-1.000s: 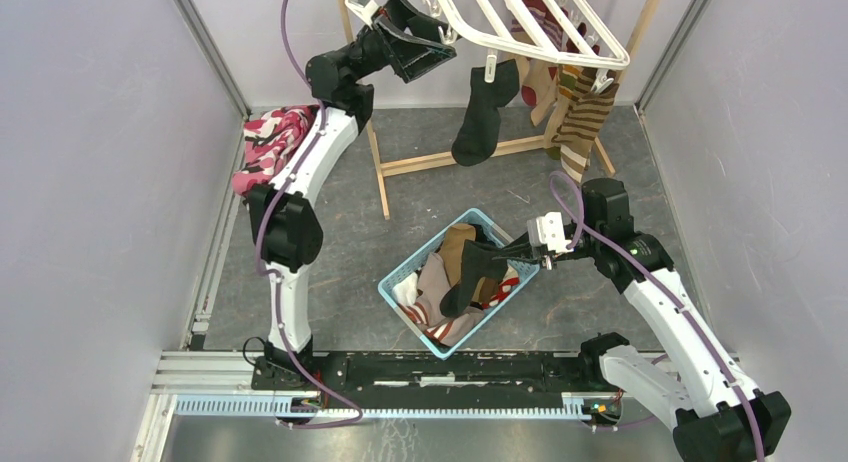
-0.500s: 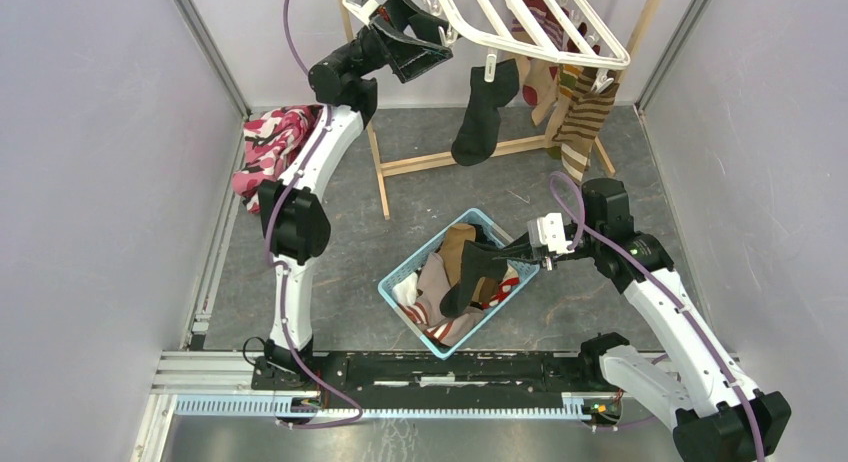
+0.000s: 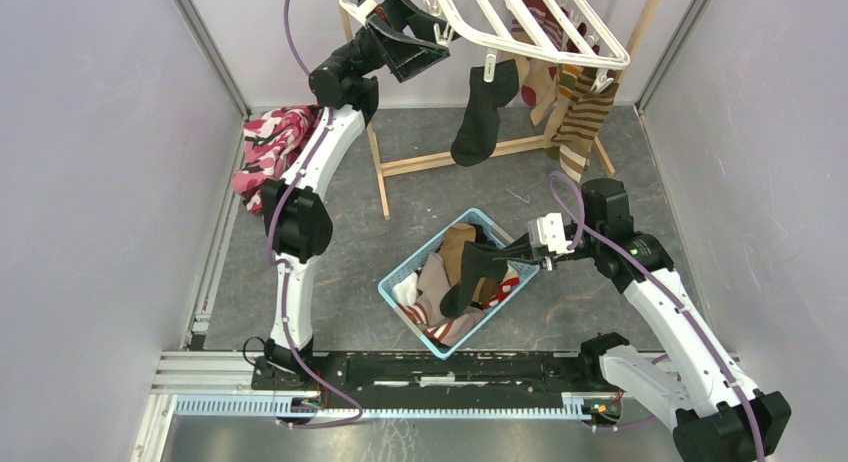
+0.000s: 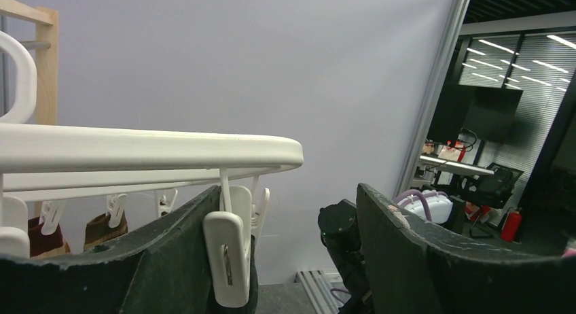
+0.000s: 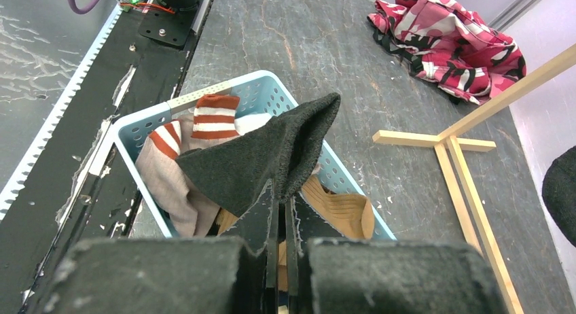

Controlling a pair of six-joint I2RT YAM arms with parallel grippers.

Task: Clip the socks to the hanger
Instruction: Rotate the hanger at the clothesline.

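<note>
The white hanger [image 3: 520, 22] hangs at the top, its bar [image 4: 149, 151] crossing the left wrist view. My left gripper [image 3: 432, 27] is up at its left end, open. One white clip [image 4: 227, 259] dangles between the jaws, right against the left finger [image 4: 136, 259]. A black sock [image 3: 480, 112] and striped socks [image 3: 585, 117] hang clipped to the hanger. My right gripper [image 3: 522, 252] is shut on another black sock [image 3: 465, 277], which it holds up over the basket. From the right wrist, this sock [image 5: 272, 151] drapes from the fingertips of the shut gripper [image 5: 280, 192].
A light blue basket [image 3: 425, 244] with several loose socks sits mid-floor, its rim [image 5: 136, 124] near the right wrist. A thin wooden stand [image 3: 440, 162] carries the hanger. A pink patterned cloth [image 3: 270, 142] lies at the left by the wall.
My left gripper has edged slightly up and left at the hanger's end. The right arm and its sock have not moved.
</note>
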